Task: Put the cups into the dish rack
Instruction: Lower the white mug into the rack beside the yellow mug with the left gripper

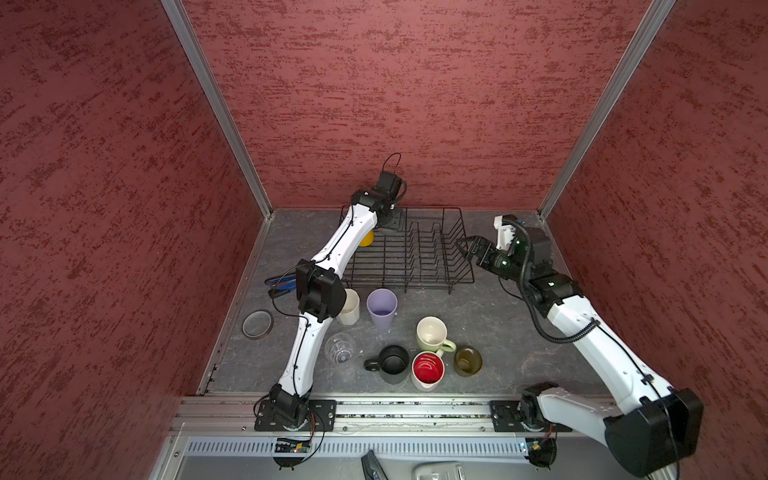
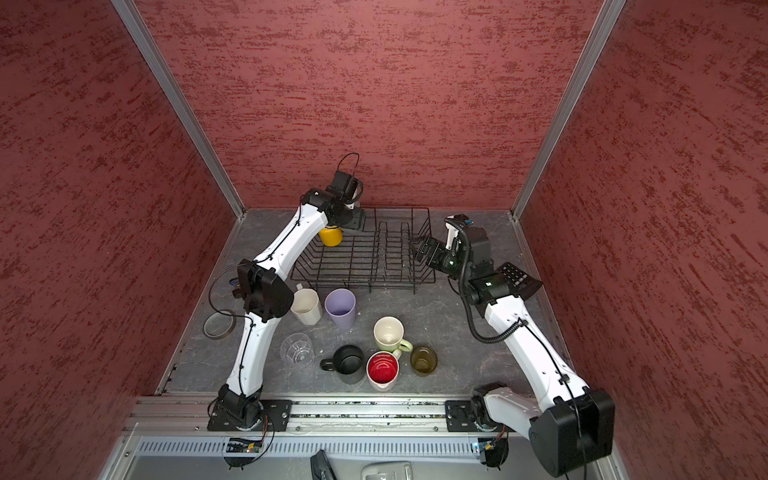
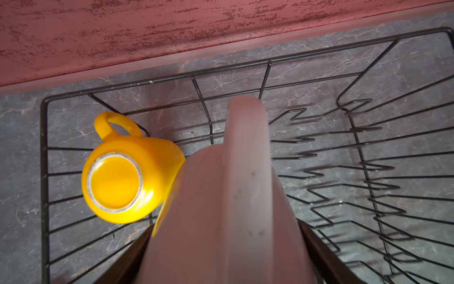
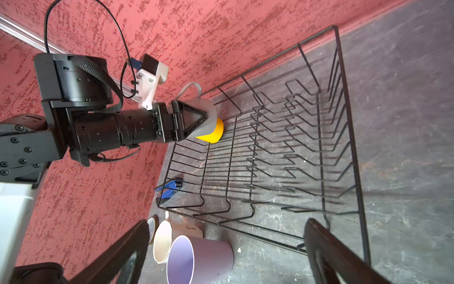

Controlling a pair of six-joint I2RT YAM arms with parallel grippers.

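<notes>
near row: black mug (image 1: 392, 363), red-inside mug (image 1: 428, 370), olive glass (image 1: 468, 360), set upright from 9 to 3 o'clock.
next row: clear glass (image 1: 340, 348), pale green mug (image 1: 432, 334).
lilac tumbler (image 1: 381, 307): stood beside white faceted mug (image 2: 306, 306), at 7 o'clock of the dish rack (image 1: 415, 249).
rack corner: yellow mug (image 2: 331, 237) is set inverted at 10 o'clock.
left gripper (image 4: 205, 118): clamped on grey mug (image 4: 211, 118), just beside yellow mug.
right gripper (image 1: 467, 249): spread wide, empty, at 3 o'clock of the dish rack.

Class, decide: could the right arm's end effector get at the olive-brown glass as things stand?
Probably yes. The right end effector is open and empty, and the olive-brown drinking glass stands upright with nothing to its right; only the pale green handled mug crowds it on one side.
</notes>
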